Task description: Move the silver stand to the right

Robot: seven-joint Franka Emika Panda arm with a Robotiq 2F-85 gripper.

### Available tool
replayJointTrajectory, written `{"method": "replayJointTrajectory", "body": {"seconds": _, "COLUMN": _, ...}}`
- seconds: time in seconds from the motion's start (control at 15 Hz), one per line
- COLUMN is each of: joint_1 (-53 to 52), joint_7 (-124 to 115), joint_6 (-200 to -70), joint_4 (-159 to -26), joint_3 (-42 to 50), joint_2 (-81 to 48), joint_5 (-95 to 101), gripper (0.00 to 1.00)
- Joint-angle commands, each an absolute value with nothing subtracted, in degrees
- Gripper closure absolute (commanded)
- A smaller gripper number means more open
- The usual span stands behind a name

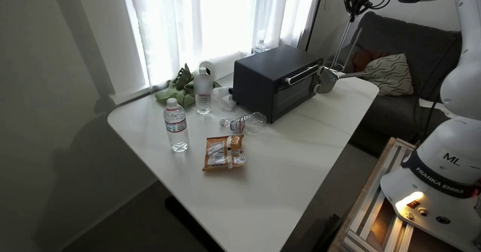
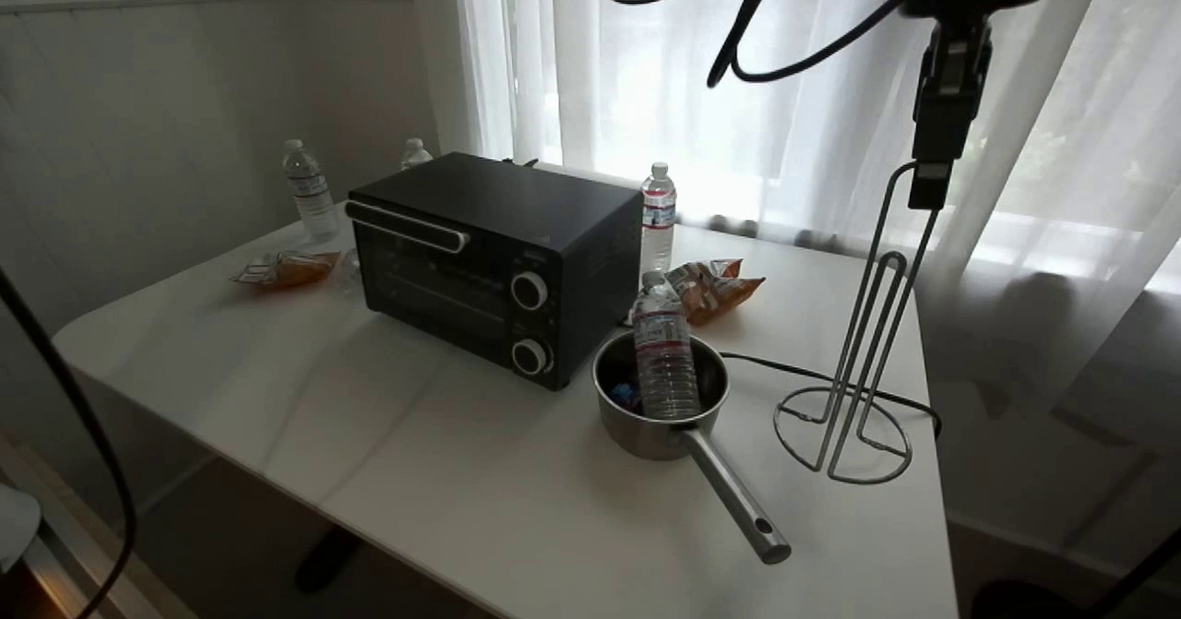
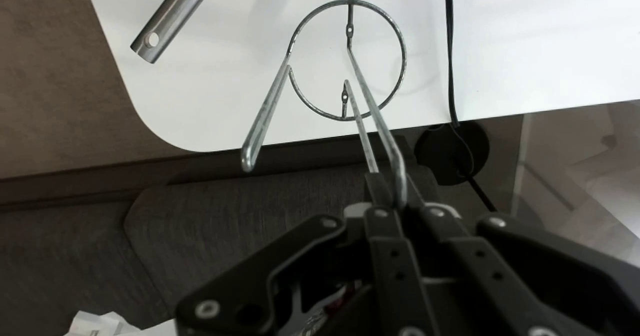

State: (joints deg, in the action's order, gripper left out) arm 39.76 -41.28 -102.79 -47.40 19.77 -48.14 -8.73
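End effector (image 2: 929, 193): narrow, holding the silver stand (image 2: 871, 342) by its upper wire.
Silver stand: over the right end of the bench (image 2: 517, 499) in an exterior view, right of the saucepan (image 2: 643, 436); cannot tell whether its base touches.
Saucepan: just right of the toaster oven (image 2: 498, 204), handle pointing near right, bottle (image 2: 666, 361) leaning inside.

Glare bleaches the curtains (image 1: 225, 23) beside a dim wall (image 1: 49, 75) and softly shadowed table (image 1: 278, 184).
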Motion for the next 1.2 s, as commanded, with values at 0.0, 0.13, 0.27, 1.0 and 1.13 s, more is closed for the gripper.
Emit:
{"method": "replayJointTrajectory", "body": {"seconds": 0.0, "joint_1": 42.7, "joint_7": -41.9, "joint_6": -98.5, "joint_4": -38.5, "joint_3": 18.5, "joint_2": -53.0, "joint_5": -10.8, "gripper": 0.98}}
{"method": "replayJointTrajectory", "body": {"seconds": 0.13, "joint_1": 43.8, "joint_7": -42.3, "joint_6": -99.0, "joint_4": -38.4, "joint_3": 16.6, "joint_2": -53.4, "joint_5": -9.6, "gripper": 0.98}}
{"method": "replayJointTrajectory", "body": {"seconds": 0.27, "joint_1": 44.5, "joint_7": -42.2, "joint_6": -99.3, "joint_4": -37.0, "joint_3": 15.7, "joint_2": -54.7, "joint_5": -9.6, "gripper": 0.98}}
{"method": "replayJointTrajectory", "body": {"seconds": 1.0, "joint_1": 43.2, "joint_7": -35.6, "joint_6": -92.0, "joint_4": -33.2, "joint_3": 12.4, "joint_2": -51.5, "joint_5": -8.4, "gripper": 0.13}}
{"method": "replayJointTrajectory", "body": {"seconds": 1.13, "joint_1": 41.5, "joint_7": -31.6, "joint_6": -85.6, "joint_4": -33.2, "joint_3": 13.7, "joint_2": -48.2, "joint_5": -5.8, "gripper": 0.01}}
